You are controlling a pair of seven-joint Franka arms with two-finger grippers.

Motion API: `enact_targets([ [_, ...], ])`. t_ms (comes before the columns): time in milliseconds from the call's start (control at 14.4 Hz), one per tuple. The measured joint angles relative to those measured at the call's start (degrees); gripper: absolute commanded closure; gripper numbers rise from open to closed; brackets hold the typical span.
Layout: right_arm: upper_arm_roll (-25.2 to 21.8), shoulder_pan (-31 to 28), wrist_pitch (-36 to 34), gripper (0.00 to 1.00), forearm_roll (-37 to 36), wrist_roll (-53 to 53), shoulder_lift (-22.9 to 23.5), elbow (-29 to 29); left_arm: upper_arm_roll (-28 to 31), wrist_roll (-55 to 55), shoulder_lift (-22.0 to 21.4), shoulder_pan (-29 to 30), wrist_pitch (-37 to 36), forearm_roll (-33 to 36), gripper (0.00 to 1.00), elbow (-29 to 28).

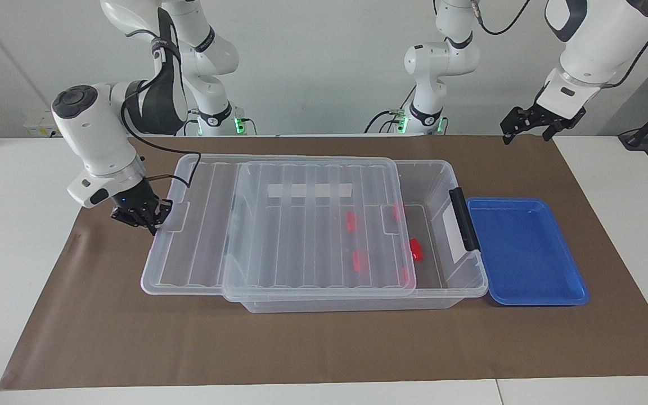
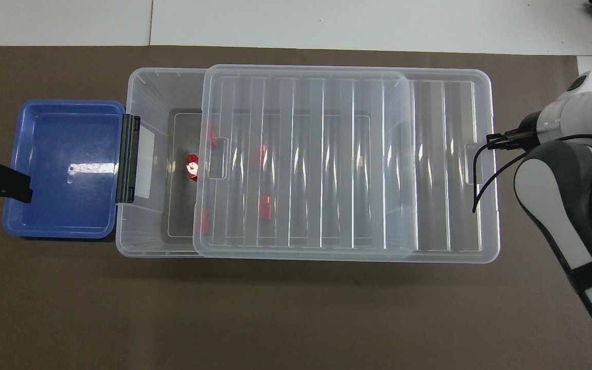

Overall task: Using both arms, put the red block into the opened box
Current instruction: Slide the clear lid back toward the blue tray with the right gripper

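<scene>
In the facing view, the right hand (image 1: 143,217), fingers together, presses the end of the ribbed lid (image 1: 279,225) that overhangs the box (image 1: 436,174). The risk, as I judge it, is the lid skewing and riding up over the rim instead of seating. The left hand (image 1: 532,125), fingers apart, waits in the air above the blue tray, holding nothing. In the overhead view, one red block (image 2: 192,167) lies uncovered in the box, well apart from both hands; four more show through the lid. The blue tray (image 2: 62,169) touches the box's clip end.
</scene>
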Motion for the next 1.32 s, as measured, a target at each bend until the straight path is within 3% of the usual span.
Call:
enact_targets([
  [488,0.03,5.49,1.03,1.0,3.79,6.24,0.08,0.0,0.01,0.0,-0.1,0.41,-0.03,0.0,0.0,0.0],
  [1045,0.04,8.06,1.19,1.0,4.22,8.99,0.17,-0.03,0.01,0.0,-0.1,0.41,-0.05,0.0,0.0,0.0],
  [1324,-0.02,8.04,1.37,1.0,8.9,9.08,0.23,-0.04,0.01,0.0,-0.1,0.41,-0.05,0.0,0.0,0.0],
])
